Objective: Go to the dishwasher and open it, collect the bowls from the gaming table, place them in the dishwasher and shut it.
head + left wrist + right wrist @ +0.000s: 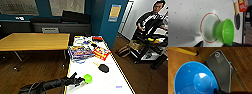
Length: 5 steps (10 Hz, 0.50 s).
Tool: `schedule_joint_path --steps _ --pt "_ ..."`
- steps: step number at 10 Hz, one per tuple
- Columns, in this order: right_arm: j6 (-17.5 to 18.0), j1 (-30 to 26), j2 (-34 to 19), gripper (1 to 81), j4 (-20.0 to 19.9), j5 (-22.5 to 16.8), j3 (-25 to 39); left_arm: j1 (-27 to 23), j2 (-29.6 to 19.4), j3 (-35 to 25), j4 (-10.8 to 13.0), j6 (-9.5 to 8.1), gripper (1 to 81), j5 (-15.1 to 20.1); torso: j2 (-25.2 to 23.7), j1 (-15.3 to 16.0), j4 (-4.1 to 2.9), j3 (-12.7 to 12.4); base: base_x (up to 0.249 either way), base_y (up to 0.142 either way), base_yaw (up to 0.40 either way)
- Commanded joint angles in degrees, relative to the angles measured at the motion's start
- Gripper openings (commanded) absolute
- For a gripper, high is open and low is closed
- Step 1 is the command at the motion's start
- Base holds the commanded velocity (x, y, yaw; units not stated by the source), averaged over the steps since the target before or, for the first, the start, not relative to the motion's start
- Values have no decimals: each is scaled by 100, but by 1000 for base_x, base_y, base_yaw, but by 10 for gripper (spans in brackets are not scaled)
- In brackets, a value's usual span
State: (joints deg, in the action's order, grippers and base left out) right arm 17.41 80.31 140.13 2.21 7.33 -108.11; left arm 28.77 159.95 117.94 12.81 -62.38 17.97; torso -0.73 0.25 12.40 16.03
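Observation:
The lime green bowl (87, 78) stands on the near end of the gaming table (110, 86), a long white top with a thin yellowish edge. My left gripper (78, 80) reaches in from the left and is open at its rim. In the left wrist view the green bowl (225, 31) casts a shadow on a red ring printed on the white top (183, 18), with my gripper (228, 44) at its rim. The blue bowl (194, 80) is held by my right gripper (217, 91) above the wooden floor. The dishwasher is out of view.
Game boxes (80, 52), a red box (101, 53) and a black paddle (103, 67) lie farther along the white table. A light wooden table (35, 41) stands to the left. At the right a person (152, 18) stands by a rig. A dark part of my base (221, 70) is below the blue bowl.

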Motion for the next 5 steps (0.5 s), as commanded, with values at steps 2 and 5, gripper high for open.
schedule_joint_path --steps 2,5 --pt "-9 -186 -185 10 105 -328 71 -877 397 202 46 -20 811 145 0 0 0 0 0 0 0" --pt "-9 -194 -167 10 105 -328 45 -834 635 423 63 -11 811 172 0 0 0 0 0 0 0"
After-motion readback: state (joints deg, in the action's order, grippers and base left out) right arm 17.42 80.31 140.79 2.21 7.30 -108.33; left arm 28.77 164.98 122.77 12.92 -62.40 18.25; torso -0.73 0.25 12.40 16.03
